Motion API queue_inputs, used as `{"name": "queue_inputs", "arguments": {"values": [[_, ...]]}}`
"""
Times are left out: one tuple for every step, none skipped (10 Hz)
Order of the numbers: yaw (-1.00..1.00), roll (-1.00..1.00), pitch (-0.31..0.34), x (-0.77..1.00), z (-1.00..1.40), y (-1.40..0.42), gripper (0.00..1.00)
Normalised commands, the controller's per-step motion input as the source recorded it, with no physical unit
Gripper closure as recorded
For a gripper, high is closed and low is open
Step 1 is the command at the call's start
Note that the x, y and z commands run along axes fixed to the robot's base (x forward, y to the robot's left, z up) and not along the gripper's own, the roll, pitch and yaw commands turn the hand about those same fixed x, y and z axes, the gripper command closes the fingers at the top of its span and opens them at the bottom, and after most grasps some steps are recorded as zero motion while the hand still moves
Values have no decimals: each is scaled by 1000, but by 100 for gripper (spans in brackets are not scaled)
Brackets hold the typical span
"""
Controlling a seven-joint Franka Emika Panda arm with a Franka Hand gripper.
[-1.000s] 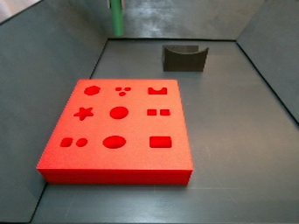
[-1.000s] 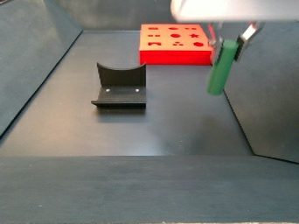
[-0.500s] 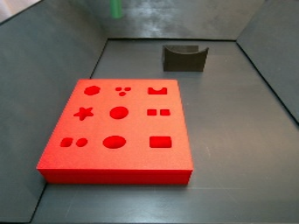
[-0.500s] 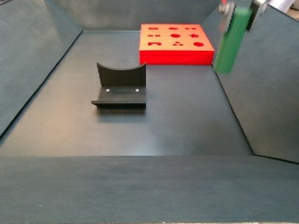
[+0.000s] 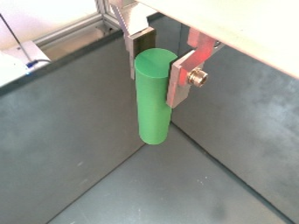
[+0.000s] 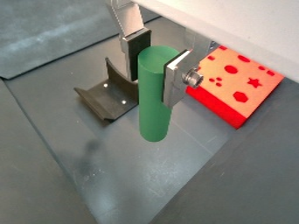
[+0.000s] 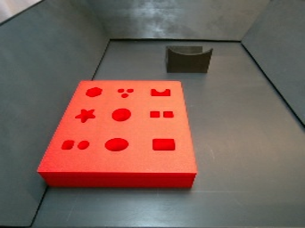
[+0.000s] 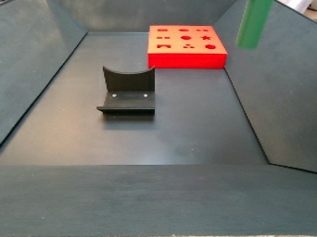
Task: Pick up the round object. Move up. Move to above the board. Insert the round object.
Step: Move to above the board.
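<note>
My gripper (image 5: 159,63) is shut on the round object (image 5: 153,98), a slim green cylinder peg. It holds the peg upright by its top end, high above the floor, as both wrist views show (image 6: 156,66). The peg (image 6: 155,101) hangs free, with a finger plate (image 6: 177,80) on each side. In a side view only the peg's lower part (image 8: 255,24) shows at the top edge, right of the board; the gripper is out of frame there. The board (image 7: 119,129) is a thick red block with shaped holes and lies flat on the floor (image 8: 187,46) (image 6: 235,84). In one side view neither peg nor gripper shows.
The dark fixture (image 8: 126,93) with a curved notch stands on the floor apart from the board, and also shows in two other views (image 7: 187,59) (image 6: 108,98). Grey walls (image 8: 279,102) enclose the floor on all sides.
The peg has risen with the gripper. It has left the top of one side view, and in the other it has moved straight up to the frame's top edge.
</note>
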Motion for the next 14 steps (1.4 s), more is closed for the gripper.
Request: {"name": "queue_inputs", "arguments": {"values": [[-5, 12, 86, -1, 952, 43, 100], [-5, 11, 88, -1, 844, 39, 100], [-2, 9, 90, 1, 572, 28, 100], [-1, 10, 90, 2, 409, 23, 100], [0, 11, 89, 3, 249, 20, 100], [-327, 204, 203, 299, -2, -1000, 100], [-319, 205, 194, 300, -8, -1000, 100], [-131, 121, 147, 304, -3, -1000, 100], [-84, 58, 130, 307, -2, -1000, 100], [-41, 9, 121, 313, -1, -1000, 100], [-19, -11, 117, 322, 1, -1000, 100], [-7, -6, 119, 327, 3, -1000, 100], [1, -1, 117, 332, 5, -1000, 100], [3, -9, 117, 340, 8, -1000, 100]]}}
